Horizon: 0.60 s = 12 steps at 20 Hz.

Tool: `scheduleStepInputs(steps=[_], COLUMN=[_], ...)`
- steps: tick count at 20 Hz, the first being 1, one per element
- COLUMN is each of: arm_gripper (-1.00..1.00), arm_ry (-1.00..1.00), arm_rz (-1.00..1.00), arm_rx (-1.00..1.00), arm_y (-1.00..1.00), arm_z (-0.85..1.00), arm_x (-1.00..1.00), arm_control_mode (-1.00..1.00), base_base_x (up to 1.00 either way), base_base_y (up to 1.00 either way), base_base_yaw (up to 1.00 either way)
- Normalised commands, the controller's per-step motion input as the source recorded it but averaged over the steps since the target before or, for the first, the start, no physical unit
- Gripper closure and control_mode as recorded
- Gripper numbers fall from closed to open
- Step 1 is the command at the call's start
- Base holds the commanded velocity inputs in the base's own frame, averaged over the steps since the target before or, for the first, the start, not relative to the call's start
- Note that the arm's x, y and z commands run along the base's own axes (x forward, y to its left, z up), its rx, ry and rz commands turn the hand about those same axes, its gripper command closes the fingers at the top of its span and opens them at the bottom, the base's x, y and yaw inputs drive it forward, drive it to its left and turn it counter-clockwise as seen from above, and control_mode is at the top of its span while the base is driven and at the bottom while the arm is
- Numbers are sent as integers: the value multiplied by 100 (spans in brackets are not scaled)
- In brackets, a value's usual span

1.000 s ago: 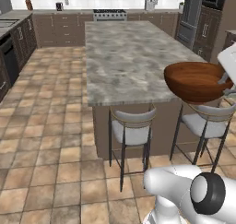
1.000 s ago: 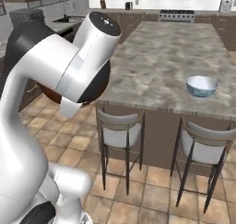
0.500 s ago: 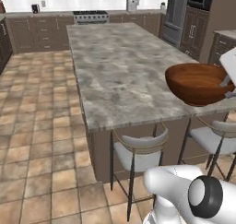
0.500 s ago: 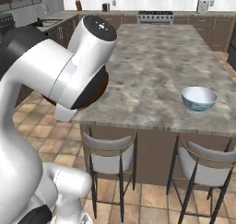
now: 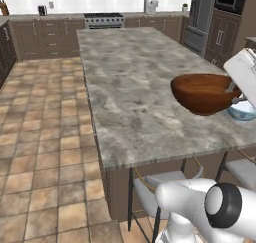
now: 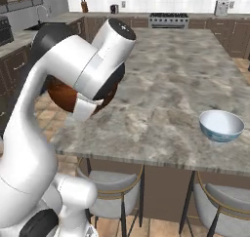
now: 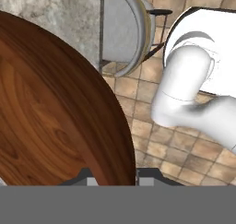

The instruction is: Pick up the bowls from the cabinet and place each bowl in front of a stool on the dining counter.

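My gripper (image 7: 117,175) is shut on the rim of the dark reddish-brown wooden bowl (image 5: 206,93), which hangs just above the near right part of the dining counter (image 5: 127,92). The arm covers most of that bowl (image 6: 60,96) in the right base view, and in the hand view the bowl (image 7: 55,117) spreads across the left. The white bowl with blue-green pattern (image 6: 221,125) rests on the counter top near the front edge, well to the right of the held bowl (image 5: 244,110). Two grey padded stools (image 6: 115,193) (image 6: 222,206) stand under the counter's near edge; one stool (image 7: 125,34) lies below the hand.
A silver stove (image 5: 104,19) and dark drawer cabinets line the back wall, with a tall fridge (image 5: 202,17) at the back right. Tiled floor (image 5: 45,137) runs along the counter's left side.
The whole picture has shifted: the base has driven closer to the counter and along it. The wooden bowl stays in the gripper, and the white bowl rests where it was.
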Motion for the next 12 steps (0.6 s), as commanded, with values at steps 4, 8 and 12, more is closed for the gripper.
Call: scheduleStepInputs(steps=[4, 8, 12], arm_gripper=[100, 100, 100], arm_ry=[7, 6, 0], arm_rz=[12, 6, 4], arm_rx=[1, 6, 14], arm_y=[0, 0, 0], arm_z=[-100, -100, -93], arm_x=[100, 100, 100], arm_control_mode=[-100, -100, -100], base_base_x=[0, 0, 0], base_base_y=[0, 0, 0], base_base_yaw=[0, 0, 0])
